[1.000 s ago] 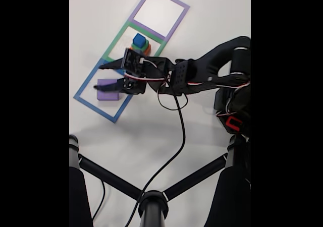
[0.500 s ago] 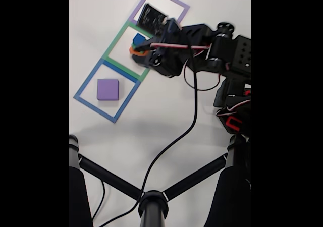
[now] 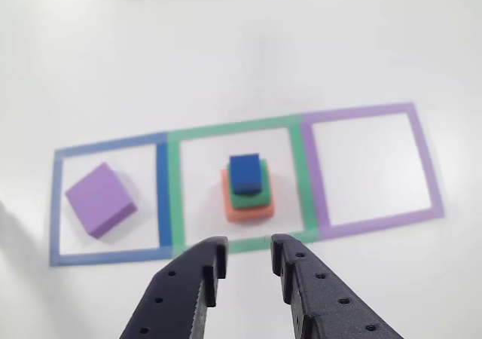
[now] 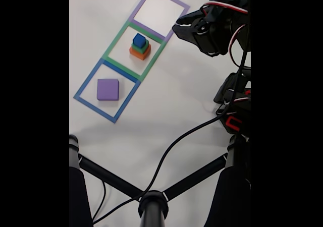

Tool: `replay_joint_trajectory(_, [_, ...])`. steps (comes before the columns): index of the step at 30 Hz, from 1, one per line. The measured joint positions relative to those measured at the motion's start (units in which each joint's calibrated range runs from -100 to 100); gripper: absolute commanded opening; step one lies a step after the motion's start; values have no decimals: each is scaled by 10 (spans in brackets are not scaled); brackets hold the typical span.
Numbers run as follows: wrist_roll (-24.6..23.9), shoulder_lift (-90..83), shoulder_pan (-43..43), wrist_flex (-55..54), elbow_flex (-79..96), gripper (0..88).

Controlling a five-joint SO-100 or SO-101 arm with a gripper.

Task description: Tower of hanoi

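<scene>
White tabletop (image 3: 226,60), and the black end effector (image 3: 245,267), jaws narrowly parted and empty, sits just near of the matte foam stack topped by a small blue cube (image 3: 245,172), dead ahead in the green-taped middle square (image 3: 173,196).

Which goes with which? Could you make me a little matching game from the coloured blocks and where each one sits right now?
Things:
1. purple block
2. blue cube
3. salmon-orange block
4. gripper

Places or states:
A. top of the stack
B. alone inside the blue tape square
C. open, holding nothing
D. bottom of the stack, inside the green tape square

Pairs: 1-B, 2-A, 3-D, 4-C
</scene>
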Motion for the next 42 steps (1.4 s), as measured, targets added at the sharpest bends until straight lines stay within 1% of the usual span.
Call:
replay_joint_trajectory(2, [16, -10, 8, -6, 21, 120])
replay_joint_trajectory(8, [108, -60, 44, -59, 143, 201])
replay_joint_trajectory(10, [116, -78, 52, -83, 185, 231])
replay_joint_trajectory(15, [118, -113, 71, -157, 288, 320])
replay_joint_trajectory(19, [118, -122, 82, -238, 374, 316])
replay_joint_trajectory(24, [120, -116, 82, -396, 487, 312])
replay_joint_trajectory(28, [120, -74, 82, -533, 561, 310])
replay_joint_trajectory(33, [114, 15, 81, -753, 651, 305])
replay_joint_trajectory(36, [118, 68, 74, -858, 675, 304])
replay_joint_trajectory(42, [120, 162, 61, -1023, 713, 298])
